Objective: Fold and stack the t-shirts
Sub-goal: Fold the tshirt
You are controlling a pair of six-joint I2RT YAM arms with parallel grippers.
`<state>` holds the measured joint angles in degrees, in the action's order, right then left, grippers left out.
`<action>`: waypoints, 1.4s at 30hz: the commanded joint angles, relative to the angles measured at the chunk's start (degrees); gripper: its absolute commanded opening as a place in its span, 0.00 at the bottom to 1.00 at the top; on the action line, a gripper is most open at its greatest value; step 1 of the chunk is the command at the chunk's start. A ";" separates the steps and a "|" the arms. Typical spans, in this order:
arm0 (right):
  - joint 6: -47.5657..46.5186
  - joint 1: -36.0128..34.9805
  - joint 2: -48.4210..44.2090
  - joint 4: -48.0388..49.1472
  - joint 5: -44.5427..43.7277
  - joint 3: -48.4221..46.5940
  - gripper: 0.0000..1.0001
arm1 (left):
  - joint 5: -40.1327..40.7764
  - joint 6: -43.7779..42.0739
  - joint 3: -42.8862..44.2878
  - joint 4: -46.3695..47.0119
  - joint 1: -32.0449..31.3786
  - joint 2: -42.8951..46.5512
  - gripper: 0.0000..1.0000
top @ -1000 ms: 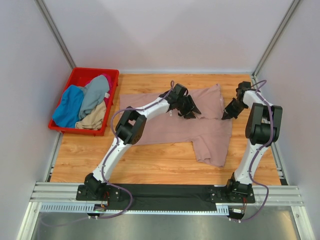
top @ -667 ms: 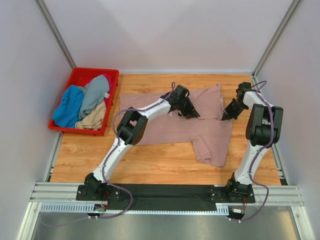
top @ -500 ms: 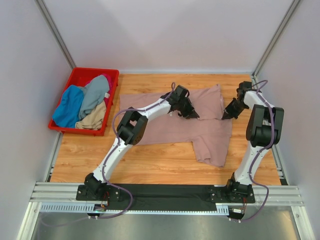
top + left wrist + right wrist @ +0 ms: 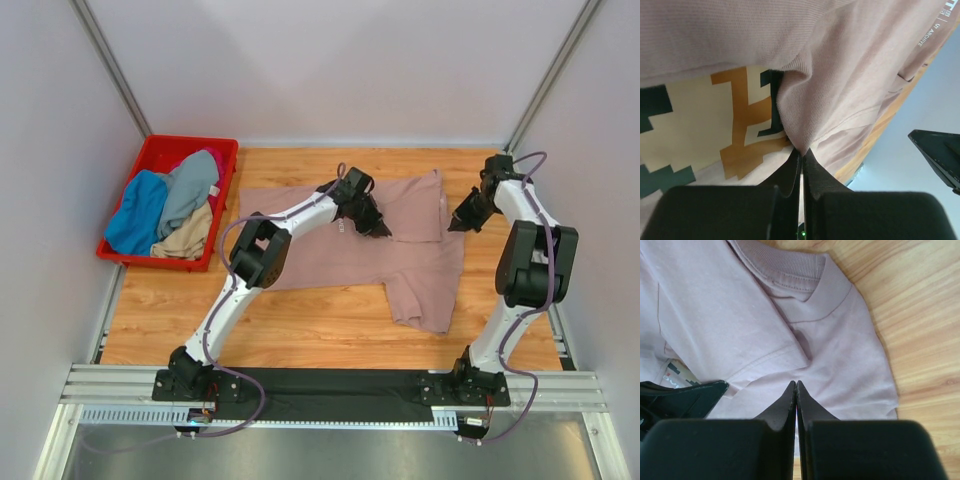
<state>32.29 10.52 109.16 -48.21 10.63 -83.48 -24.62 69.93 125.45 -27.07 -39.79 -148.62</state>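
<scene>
Far left: red crate (image 4: 176,143) is sitting on the bench (image 4: 300,325) and holding a loose heap: blue t-shirt (image 4: 140,212), grey t-shirt (image 4: 190,185) and a beige garment (image 4: 185,238). Nothing in it is folded yet.

Centre: dusty-pink t-shirt (image 4: 330,255) is lying spread on the bench, its left edge near the crate and one sleeve (image 4: 420,300) pointing toward the arm bases. Left tool (image 4: 375,222) is reaching over the shirt's upper middle. The wrist view is showing its jaws together, clamped on a raised ridge of pink cloth just beside the print (image 4: 740,115).

Right: right tool (image 4: 462,220) is sitting at the shirt's right edge, near the ribbed collar (image 4: 785,265). Its jaws are together with the tips raised a little above the cloth. No cloth is caught between them.

Handling, as a judgement:
- The knit is looking thin, light and limp. It is puckering at the pinch, so it is likely to sag between holds and drag on the wood rather than slide as a sheet.
- It is neither fragile nor slippery.
- A pinch in mid-panel is risking one layer where two are wanted.
- Better holds are looking like the thicker parts: collar rib, shoulder seam, hem.
- Two holds well apart on one edge should be keeping the fold line straight.
</scene>
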 commanded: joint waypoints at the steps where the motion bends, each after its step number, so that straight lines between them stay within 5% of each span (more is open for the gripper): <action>1: 0.31 -0.24 -3.87 -1.27 0.62 1.13 0.00 | -1.30 -1.99 2.61 -2.46 0.42 5.44 0.00; 13: -0.56 -1.21 -6.42 3.38 3.25 9.39 0.01 | -3.15 -5.59 1.20 -8.87 0.59 4.92 0.00; 15: -0.74 -1.30 -5.63 5.22 4.04 9.22 0.11 | -3.33 -6.30 0.77 -9.23 0.59 4.74 0.01; 20: -0.13 -1.73 -3.08 7.07 4.48 6.67 0.28 | -3.94 -7.00 0.94 -9.05 0.59 3.86 0.18; 23: -0.04 -2.44 -1.59 6.37 3.78 4.65 0.30 | -3.33 -9.19 2.08 -10.72 0.59 4.39 0.33; 29: 2.06 -2.97 -4.47 -7.93 -4.90 3.76 0.31 | 3.33 -18.50 1.74 -23.36 2.08 11.40 0.41; 35: 7.51 -2.96 -16.07 -18.23 -8.00 14.47 0.40 | 16.51 -22.83 -13.01 -31.55 2.96 27.74 0.44; 42: 12.61 -3.75 -34.44 -20.78 -7.11 31.87 0.43 | 22.87 -20.28 -40.41 -28.32 5.33 46.65 0.53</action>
<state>41.10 7.46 80.14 -65.73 4.97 -55.27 -6.35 49.63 93.97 -55.24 -35.53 -105.56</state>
